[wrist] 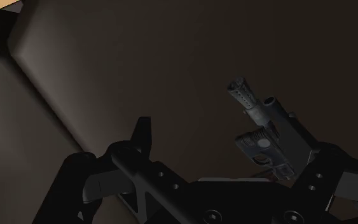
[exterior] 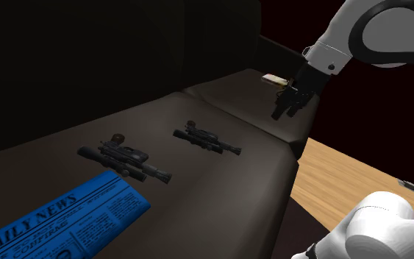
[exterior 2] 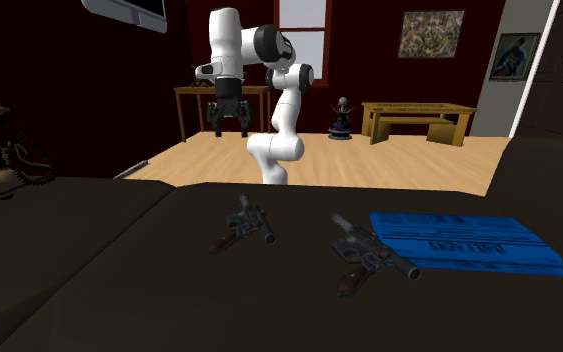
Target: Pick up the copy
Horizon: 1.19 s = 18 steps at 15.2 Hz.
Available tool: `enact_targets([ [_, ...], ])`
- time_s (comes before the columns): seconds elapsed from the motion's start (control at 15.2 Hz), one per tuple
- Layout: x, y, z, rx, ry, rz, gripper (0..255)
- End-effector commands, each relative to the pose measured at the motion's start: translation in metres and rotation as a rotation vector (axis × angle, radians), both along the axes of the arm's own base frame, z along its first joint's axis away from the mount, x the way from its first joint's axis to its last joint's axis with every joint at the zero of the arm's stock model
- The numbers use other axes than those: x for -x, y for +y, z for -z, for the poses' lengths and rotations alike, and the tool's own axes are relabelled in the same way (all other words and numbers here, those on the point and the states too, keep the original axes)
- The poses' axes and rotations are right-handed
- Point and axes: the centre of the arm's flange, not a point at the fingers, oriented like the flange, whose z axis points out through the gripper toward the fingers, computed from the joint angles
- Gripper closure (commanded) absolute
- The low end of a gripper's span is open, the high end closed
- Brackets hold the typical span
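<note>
While the shoulder view pins the blue newspaper [exterior: 58, 221] into its lower left corner, flat on the dark couch seat [exterior: 220, 184], my second exterior view puts that same paper at its right, on the same seat.

Reading the shoulder view from left to right, I get the paper, then a scoped pistol [exterior: 124, 160] just beside its upper edge. A second pistol [exterior: 207, 140] lies near the middle of the frame, and a small pale box [exterior: 275, 78] sits at the couch's far end. Just right of the box is the gripper [exterior: 284, 110], with wooden floor [exterior: 352, 176] beyond it. Both pistols lie between the gripper and the paper.

The second exterior view alone gives me the room behind: wooden tables [exterior 2: 414, 112] at upper middle and framed pictures [exterior 2: 431, 33] at upper right.

The wrist view brings a pistol [wrist: 266, 133] close, partly hidden behind the right finger [wrist: 327, 168]. I cannot tell which of the two it is.

The arm [exterior: 378, 33] comes in from the shoulder view's upper right with its wrist bent down. The gripper hangs above the couch's far end, well apart from the paper, its fingers spread and holding nothing.
</note>
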Motion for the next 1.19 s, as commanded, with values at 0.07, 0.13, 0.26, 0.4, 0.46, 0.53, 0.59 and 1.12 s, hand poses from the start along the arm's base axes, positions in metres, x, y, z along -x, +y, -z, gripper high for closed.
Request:
enact_targets([
  [0.07, -0.006, 0.011, 0.003, -0.001, 0.004, -0.007, 0],
  [0.13, -0.012, 0.023, 0.006, -0.001, 0.008, -0.013, 0],
  [0.26, -0.023, 0.046, 0.012, -0.002, 0.017, -0.027, 0],
  [0.4, -0.034, 0.069, 0.018, -0.004, 0.025, -0.04, 0],
  [0.46, -0.04, 0.081, 0.021, -0.004, 0.029, -0.047, 0],
  [0.53, -0.045, 0.093, 0.024, -0.005, 0.033, -0.054, 0],
  [0.59, -0.05, 0.105, 0.028, -0.006, 0.037, -0.061, 0],
  [1.12, -0.089, 0.2, 0.053, -0.01, 0.07, -0.114, 0],
])
